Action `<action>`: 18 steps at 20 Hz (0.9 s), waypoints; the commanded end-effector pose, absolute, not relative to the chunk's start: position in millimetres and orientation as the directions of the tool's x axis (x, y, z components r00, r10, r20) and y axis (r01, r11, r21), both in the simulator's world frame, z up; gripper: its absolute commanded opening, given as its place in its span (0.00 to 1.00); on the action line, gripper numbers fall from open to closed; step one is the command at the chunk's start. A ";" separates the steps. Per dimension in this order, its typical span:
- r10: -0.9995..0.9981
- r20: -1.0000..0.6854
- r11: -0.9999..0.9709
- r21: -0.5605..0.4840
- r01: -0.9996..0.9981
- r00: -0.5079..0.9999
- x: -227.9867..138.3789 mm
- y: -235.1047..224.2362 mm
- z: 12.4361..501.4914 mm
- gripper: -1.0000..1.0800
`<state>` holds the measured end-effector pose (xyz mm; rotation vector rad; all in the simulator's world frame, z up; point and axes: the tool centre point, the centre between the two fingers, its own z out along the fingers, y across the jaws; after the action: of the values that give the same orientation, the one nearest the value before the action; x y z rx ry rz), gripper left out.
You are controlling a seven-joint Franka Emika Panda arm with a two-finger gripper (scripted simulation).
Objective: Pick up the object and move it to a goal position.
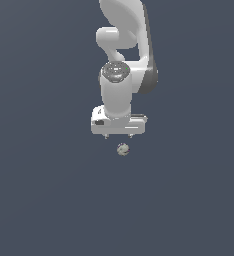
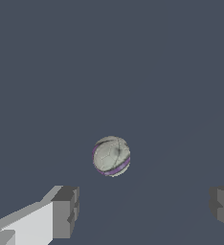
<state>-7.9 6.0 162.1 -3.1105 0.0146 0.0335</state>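
The object is a small round grey-beige ball (image 1: 122, 149) with dark lines and a purple band, lying on the plain dark grey floor. In the exterior view it sits just below my white gripper (image 1: 118, 136) and slightly toward that view's right. In the wrist view the ball (image 2: 111, 155) lies ahead of the gap between my two grey fingertips (image 2: 66, 210), which stand wide apart. My gripper (image 2: 143, 208) is open and empty, and does not touch the ball.
The white arm (image 1: 123, 45) rises from the gripper toward the top of the exterior view. A uniform dark grey surface (image 1: 39, 200) fills both views, with no other objects or edges in sight.
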 end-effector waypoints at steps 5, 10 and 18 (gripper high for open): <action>-0.001 -0.024 -1.000 -0.021 -0.001 1.000 -8.7 -0.6 160.7 0.96; 0.012 -0.031 -1.000 -0.001 0.012 0.999 -10.7 -16.3 159.5 0.96; 0.041 -0.027 -0.999 0.000 0.041 0.999 -10.8 -10.5 150.5 0.96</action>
<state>-10.4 -12.8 154.3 -3.1406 -0.0461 0.0428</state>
